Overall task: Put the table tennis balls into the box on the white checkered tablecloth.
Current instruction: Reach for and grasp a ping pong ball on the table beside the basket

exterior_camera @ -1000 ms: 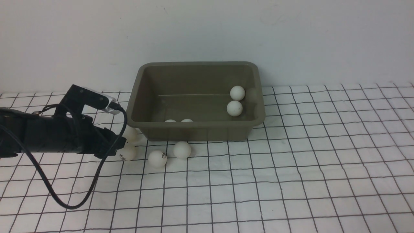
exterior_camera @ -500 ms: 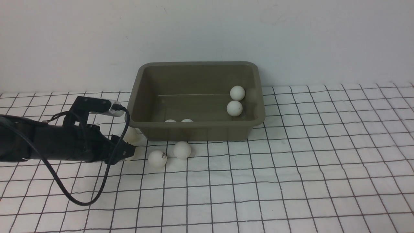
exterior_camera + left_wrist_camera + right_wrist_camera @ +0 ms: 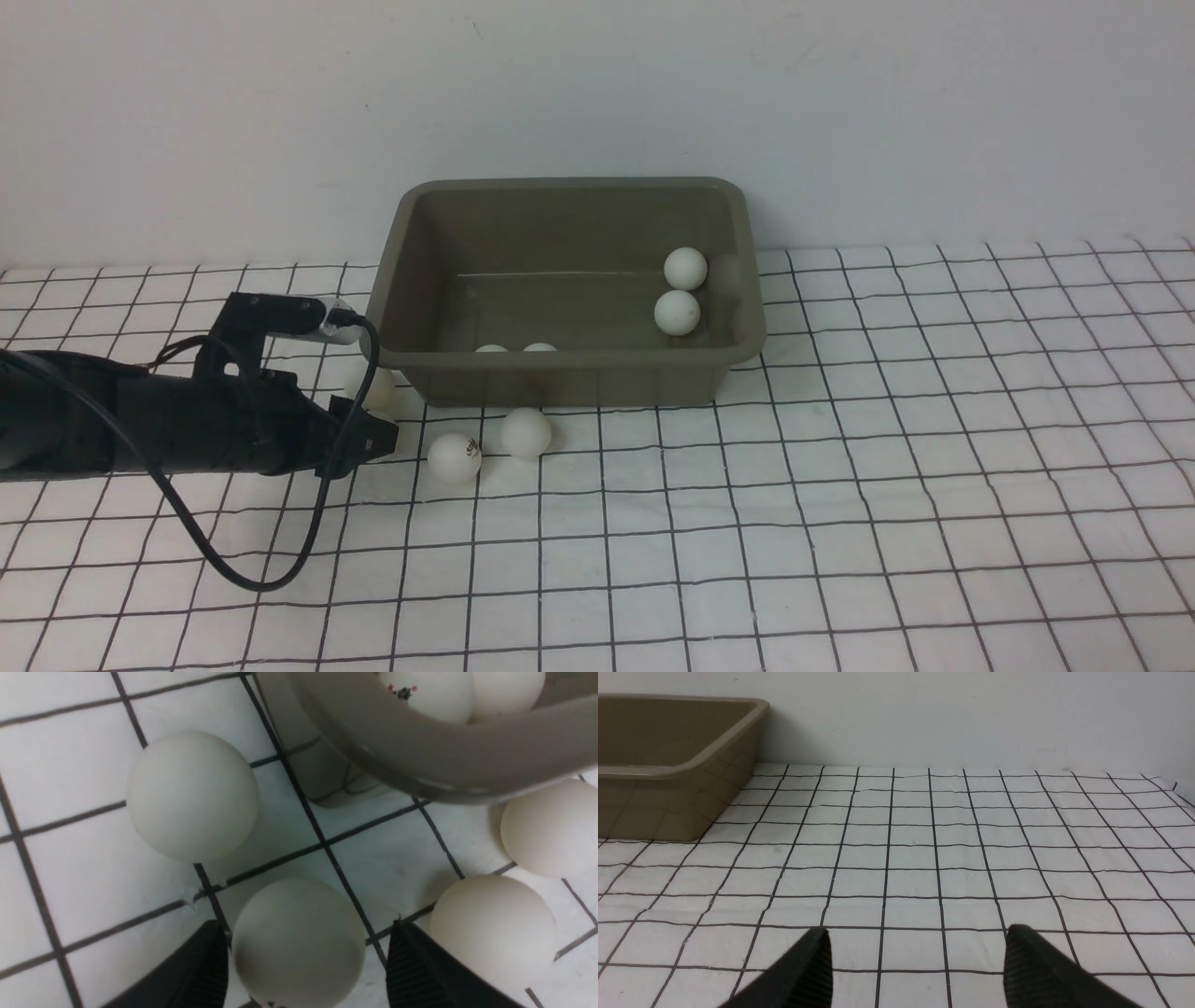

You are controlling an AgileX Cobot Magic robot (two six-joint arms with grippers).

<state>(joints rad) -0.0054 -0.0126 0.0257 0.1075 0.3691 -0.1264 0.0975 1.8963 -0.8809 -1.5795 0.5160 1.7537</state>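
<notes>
The olive-grey box stands on the white checkered tablecloth with several table tennis balls in it, two by its right wall and two behind its front wall. Outside, two balls lie before the front wall and one lies at the front left corner. My left gripper is low on the cloth and open. In the left wrist view a ball sits between its fingers, with a gap on one side. My right gripper is open and empty.
A black cable loops from the left wrist down onto the cloth. In the left wrist view the box rim overhangs close ahead, with other balls on either side of the fingers. A pale wall stands behind the box.
My left arm has come down and forward to the right. The ball that showed at its tip now lies between the fingers, hidden in the front view. The jaws kept their width.
</notes>
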